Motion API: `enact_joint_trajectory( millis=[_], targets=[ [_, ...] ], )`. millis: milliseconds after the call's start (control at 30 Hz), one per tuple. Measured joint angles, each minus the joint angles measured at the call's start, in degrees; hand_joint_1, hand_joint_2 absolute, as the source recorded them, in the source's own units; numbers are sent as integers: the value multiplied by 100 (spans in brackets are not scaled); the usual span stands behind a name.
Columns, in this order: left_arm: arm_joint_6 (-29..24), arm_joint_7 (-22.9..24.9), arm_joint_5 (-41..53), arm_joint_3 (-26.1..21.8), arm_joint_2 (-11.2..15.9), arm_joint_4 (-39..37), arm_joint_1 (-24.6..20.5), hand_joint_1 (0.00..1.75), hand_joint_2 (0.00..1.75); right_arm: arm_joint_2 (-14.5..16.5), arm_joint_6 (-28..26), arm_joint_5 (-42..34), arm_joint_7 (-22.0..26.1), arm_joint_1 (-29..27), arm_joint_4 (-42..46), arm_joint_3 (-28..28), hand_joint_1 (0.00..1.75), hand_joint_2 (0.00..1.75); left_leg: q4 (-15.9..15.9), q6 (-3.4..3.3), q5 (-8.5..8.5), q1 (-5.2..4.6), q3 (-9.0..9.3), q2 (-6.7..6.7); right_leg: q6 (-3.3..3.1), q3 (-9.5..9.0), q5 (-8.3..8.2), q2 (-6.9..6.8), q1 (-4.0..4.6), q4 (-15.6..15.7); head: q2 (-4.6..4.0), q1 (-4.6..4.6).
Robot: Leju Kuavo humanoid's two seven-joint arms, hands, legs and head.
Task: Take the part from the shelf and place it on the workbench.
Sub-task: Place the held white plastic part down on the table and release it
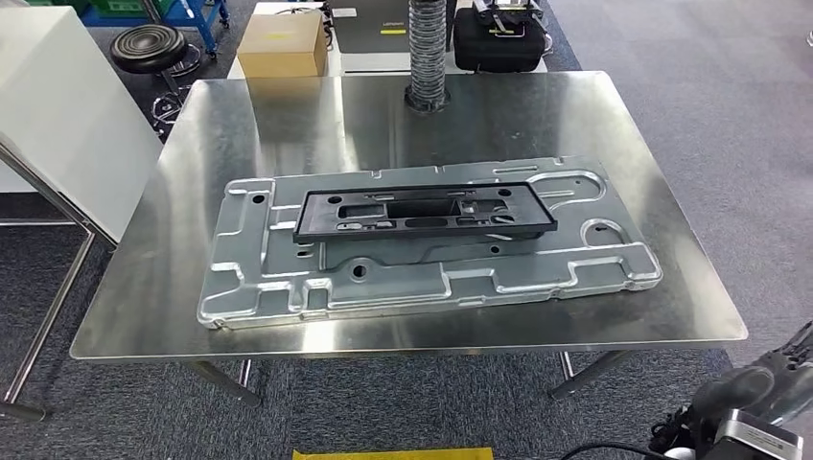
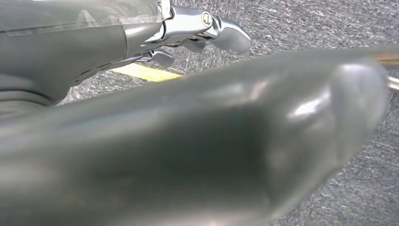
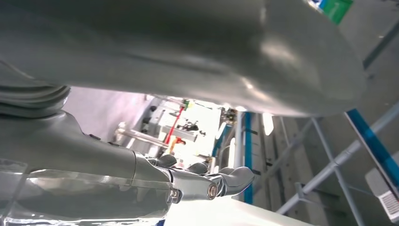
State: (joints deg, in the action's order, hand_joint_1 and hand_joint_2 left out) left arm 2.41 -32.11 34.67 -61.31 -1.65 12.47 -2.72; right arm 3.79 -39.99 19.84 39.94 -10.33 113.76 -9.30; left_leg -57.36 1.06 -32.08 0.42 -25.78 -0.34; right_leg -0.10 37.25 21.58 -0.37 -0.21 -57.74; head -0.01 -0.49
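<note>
Black plastic part (image 1: 425, 213) flat on steel panel (image 1: 240, 278) on workbench (image 1: 623, 144), apparently stiff, light, likely best gripped at long edges; left hand (image 2: 188, 33) and right hand (image 3: 202, 181) holding nothing, fingers extended, apart from part.
</note>
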Motion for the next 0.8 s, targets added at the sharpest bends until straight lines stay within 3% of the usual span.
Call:
enact_joint_trajectory(
  millis=[33, 133, 167, 200, 267, 300, 333, 367, 433, 500, 533, 567, 633, 667, 700, 767, 800],
  targets=[
    [2, -3, 7, -1, 1, 2, -3, 0, 0, 14, 12, -34, 1, -46, -13, -24, 0, 0, 123, -37, 24, -17, 64, -4, 34, 10, -41, -2, 3, -4, 0, 7],
    [7, -8, 53, -2, -4, 4, 16, 0, 0, 47, 118, -228, 1, -203, -70, -134, 0, 0, 122, -153, 171, -36, -32, 12, 140, 39, -102, 10, -23, 6, 0, 6],
    [9, -7, 68, -2, -7, 6, 15, 0, 0, 57, 168, -286, 1, -263, -94, -187, 0, 0, 130, -194, 243, -30, -91, 26, 175, 83, 38, 17, -37, -74, 0, 9],
    [10, -6, 81, -2, -10, 7, 13, 0, 0, 67, 221, -327, 1, -313, -117, -239, 0, 0, 139, -228, 322, -19, -170, 44, 209, 154, 290, 23, -48, -268, 0, 18],
    [13, -2, 110, -2, -10, 10, 9, 0, 0, 100, 347, -376, 1, -379, -176, -331, 0, 0, 132, -267, 457, -21, -348, 69, 265, 318, 931, 25, -63, -953, 1, 34],
    [13, 2, 129, -2, -10, 10, 10, 0, 0, 124, 417, -378, -6, -400, -213, -371, 0, 0, 122, -268, 523, -25, -438, 76, 284, 367, 1122, 25, -65, -1319, 1, 38],
    [15, 10, 152, -2, -10, 10, 11, 0, 0, 155, 498, -354, -28, -417, -262, -413, 0, 0, 105, -262, 589, -29, -535, 82, 293, 352, 1162, 25, -65, -1568, 1, 39],
    [17, 21, 171, -2, -11, 10, 11, 0, 0, 190, 586, -318, -61, -426, -322, -458, 0, 0, 82, -252, 650, -31, -632, 85, 292, 251, 1077, 25, -65, -1641, 1, 40],
    [21, 46, 212, -2, -19, 10, 8, 0, 0, 261, 801, -236, -144, -425, -473, -547, 0, 0, 27, -226, 754, -33, -810, 88, 254, -258, 789, 26, -60, -1161, 1, 41],
    [29, 65, 251, -2, -37, 10, 0, 0, 0, 338, 1045, -166, -186, -391, -673, -642, 0, 0, -7, -183, 842, -43, -916, 84, 181, -893, 805, 29, -35, -295, 1, 36],
    [34, 70, 269, -3, -45, 10, -4, 0, 0, 384, 1154, -122, -195, -370, -793, -692, 0, 0, -8, -153, 889, -42, -935, 83, 139, -1085, 869, 31, -14, 11, 1, 40],
    [40, 72, 284, -3, -51, 10, -7, 0, 0, 429, 1243, -70, -201, -348, -924, -743, 0, 0, 3, -120, 941, -37, -945, 82, 101, -1166, 917, 32, 8, 174, 1, 51],
    [51, 73, 312, -6, -57, 10, 0, 0, 0, 528, 1376, 59, -230, -310, -1225, -833, 0, 0, 29, -48, 1015, -23, -967, 77, 21, -1118, 818, 24, 16, 249, 1, 71],
    [62, 73, 330, -8, -59, 10, 6, 0, 0, 581, 1426, 148, -245, -285, -1395, -872, 0, 0, -18, -15, 928, -17, -1006, 72, -20, -1062, 745, 16, 7, 269, 1, 70],
    [75, 72, 348, -9, -63, 10, 13, 0, 0, 634, 1456, 237, -251, -257, -1581, -906, 0, 0, -164, 16, 722, -12, -1069, 66, -56, -990, 661, 9, -4, 291, 1, 49],
    [95, 70, 375, -11, -71, 10, 9, 0, 0, 723, 1478, 375, -231, -212, -1952, -980, 0, 0, -779, 64, 94, 1, -1238, 62, -98, -810, 513, -1, -3, 292, 1, 19],
    [98, 70, 380, -11, -73, 10, 7, 0, 0, 758, 1477, 411, -214, -198, -2120, -1017, 0, 0, -1165, 83, -139, 3, -1305, 63, -102, -708, 444, -5, 2, 276, 1, 6]
  ],
)
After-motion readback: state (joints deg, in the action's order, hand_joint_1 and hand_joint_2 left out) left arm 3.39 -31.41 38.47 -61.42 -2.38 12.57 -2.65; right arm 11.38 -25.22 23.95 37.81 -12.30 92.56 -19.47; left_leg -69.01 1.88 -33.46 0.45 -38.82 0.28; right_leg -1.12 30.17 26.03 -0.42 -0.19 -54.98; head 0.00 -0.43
